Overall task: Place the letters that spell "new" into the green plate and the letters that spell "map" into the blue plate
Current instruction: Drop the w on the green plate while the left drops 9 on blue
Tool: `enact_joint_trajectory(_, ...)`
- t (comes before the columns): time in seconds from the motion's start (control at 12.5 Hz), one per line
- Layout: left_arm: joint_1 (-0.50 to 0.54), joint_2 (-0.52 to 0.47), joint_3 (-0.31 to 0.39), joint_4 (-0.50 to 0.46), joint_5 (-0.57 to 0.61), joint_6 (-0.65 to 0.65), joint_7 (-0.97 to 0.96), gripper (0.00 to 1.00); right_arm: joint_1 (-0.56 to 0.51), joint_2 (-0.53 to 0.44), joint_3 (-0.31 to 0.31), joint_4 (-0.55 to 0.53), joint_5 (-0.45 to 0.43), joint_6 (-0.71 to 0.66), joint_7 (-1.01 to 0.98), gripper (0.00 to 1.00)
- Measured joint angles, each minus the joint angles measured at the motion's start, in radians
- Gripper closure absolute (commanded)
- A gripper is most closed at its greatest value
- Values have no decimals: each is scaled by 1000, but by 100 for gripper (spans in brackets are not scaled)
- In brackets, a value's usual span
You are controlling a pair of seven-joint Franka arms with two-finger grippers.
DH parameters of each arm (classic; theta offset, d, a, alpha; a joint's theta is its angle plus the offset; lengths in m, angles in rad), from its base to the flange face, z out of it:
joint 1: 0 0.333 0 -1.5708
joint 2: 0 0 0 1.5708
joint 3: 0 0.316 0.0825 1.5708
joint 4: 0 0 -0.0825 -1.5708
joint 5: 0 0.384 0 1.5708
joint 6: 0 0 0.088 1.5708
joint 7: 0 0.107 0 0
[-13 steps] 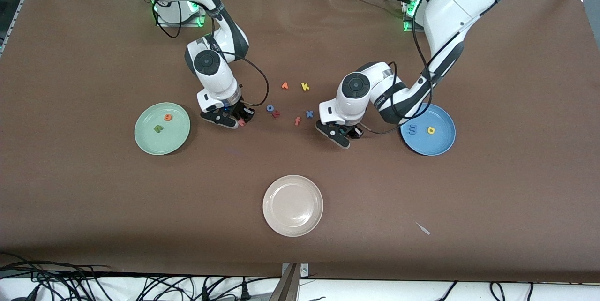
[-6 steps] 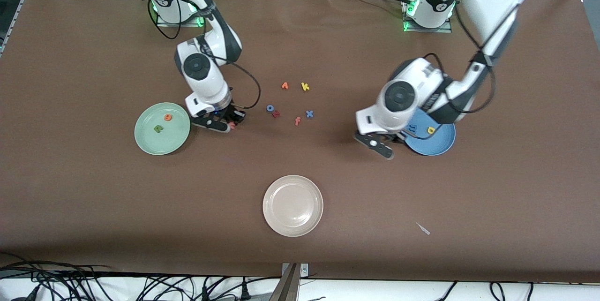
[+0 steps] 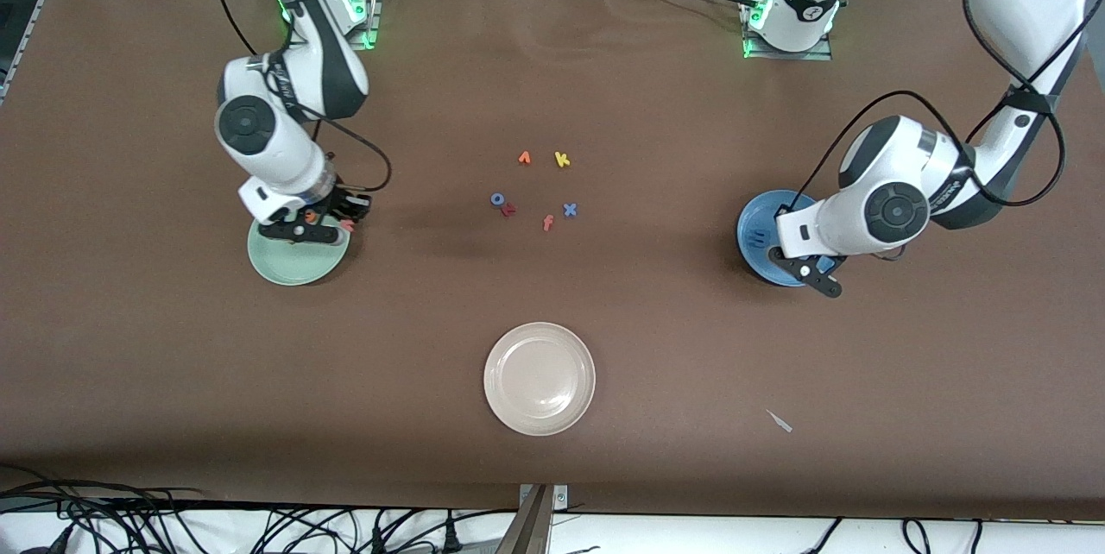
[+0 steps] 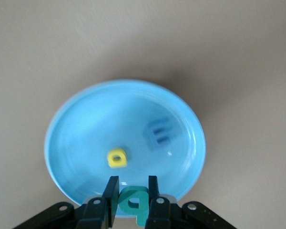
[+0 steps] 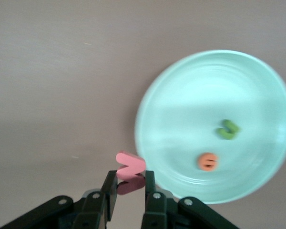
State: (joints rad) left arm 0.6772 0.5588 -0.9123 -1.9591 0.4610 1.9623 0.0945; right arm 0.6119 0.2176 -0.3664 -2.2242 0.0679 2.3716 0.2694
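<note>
Pinkish-red foam "w" [image 5: 130, 166] and teal foam "p" [image 4: 133, 200] sit pinched in your right gripper [image 5: 129, 185] and left gripper [image 4: 132, 194]: carry each well over its round shallow plate, pale mint-green plate [image 5: 257, 76] and mid-blue plate [image 4: 76, 124], before you release.

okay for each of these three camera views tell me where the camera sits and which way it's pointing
Front view: high across the table, facing both arm bases; shows both arms, the cream plate and loose letters.
Left wrist view: on the left arm, looking down past its fingers, shut on the teal p, at the blue plate.
Right wrist view: on the right arm, looking down past its fingers, shut on the pink w, beside the green plate.
Shared: both plates also appear in the front view.
</note>
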Motion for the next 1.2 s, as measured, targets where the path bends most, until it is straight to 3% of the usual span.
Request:
enact_joint_trajectory(0.08,51,-2,-45,-41,0,7,-1,92,-1,-18,-23,-32,0,3,-28,89)
enact_joint_trajectory(0.16,84,-7,-69,-83,0,37,-2,52,-2,-32,-41,-64,0,17,-52,89)
enact_joint_trajectory(0.24,98,-11,-73,-123,0,91,-2,1,-2,-36,-54,-98,0,61,-70,88)
enact_joint_trajectory(0.4,104,-12,-72,-174,0,176,-4,0,-2,-30,-65,-173,0,174,-91,79)
enact_joint_trajectory(0.64,102,-16,-74,-161,3,200,-4,0,-2,-30,-65,-197,2,208,-91,54)
enact_joint_trajectory(0.72,101,-18,-75,-147,6,200,-4,0,-2,-30,-65,-197,2,210,-91,38)
enact_joint_trajectory(0.8,101,-19,-78,-122,6,200,-4,0,-2,-30,-65,-197,2,211,-91,29)
enact_joint_trajectory(0.96,102,-26,-99,-39,6,162,-3,0,-2,-30,-66,-196,2,214,-91,24)
enact_joint_trajectory(1.2,95,-41,-186,184,6,-119,-4,0,-2,-36,-66,-161,2,180,-91,20)
